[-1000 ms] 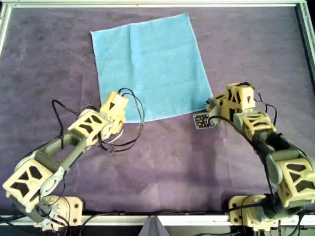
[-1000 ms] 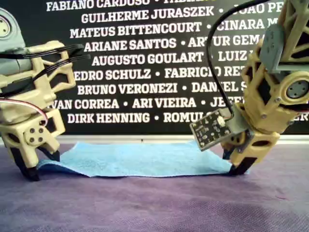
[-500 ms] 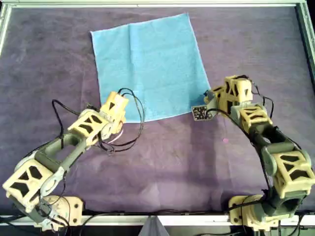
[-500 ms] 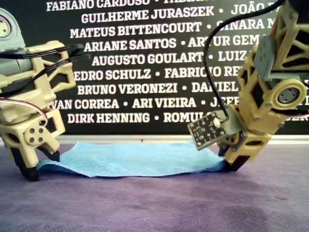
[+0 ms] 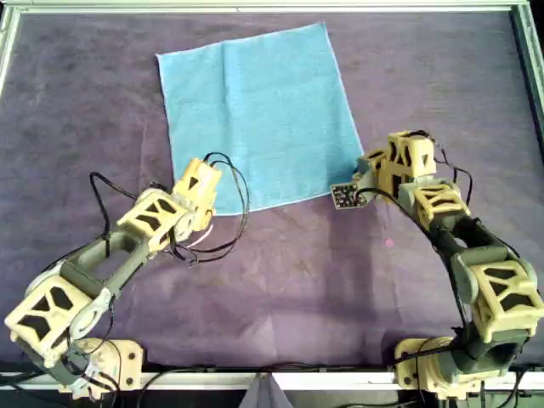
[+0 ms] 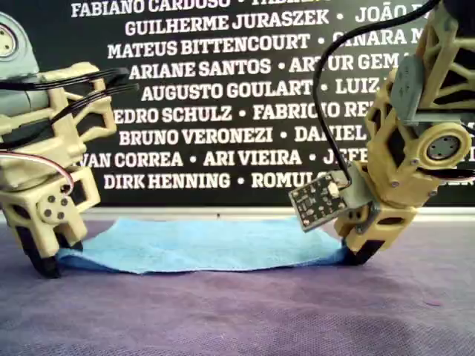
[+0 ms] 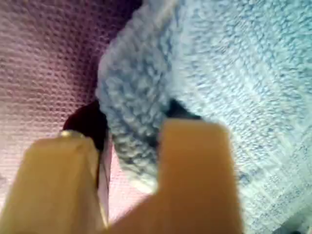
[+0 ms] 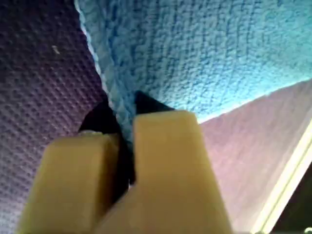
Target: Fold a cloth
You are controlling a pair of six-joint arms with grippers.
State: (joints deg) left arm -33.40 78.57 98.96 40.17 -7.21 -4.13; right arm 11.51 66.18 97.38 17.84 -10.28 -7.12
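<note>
Cloth (image 5: 260, 115) corners pinched by both: first end effector (image 7: 129, 146), second end effector (image 8: 124, 139) (purple-sheeted worktop (image 5: 297, 280) beneath).

Overhead straight down, exterior low and level, both wrist views close-up, all sharing the cloth (image 5: 263, 115)

Sky-blue cloth (image 5: 263, 115) flat on purple sheet (image 5: 306, 280); two arms at corners

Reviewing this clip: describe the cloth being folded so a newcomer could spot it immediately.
A dark purple sheet covers the whole table. On its far half in the overhead view lies the cloth, flat and squarish, its two near corners each pinched by an arm's end effector. It is the only light sky-blue, towel-textured item there.
</note>
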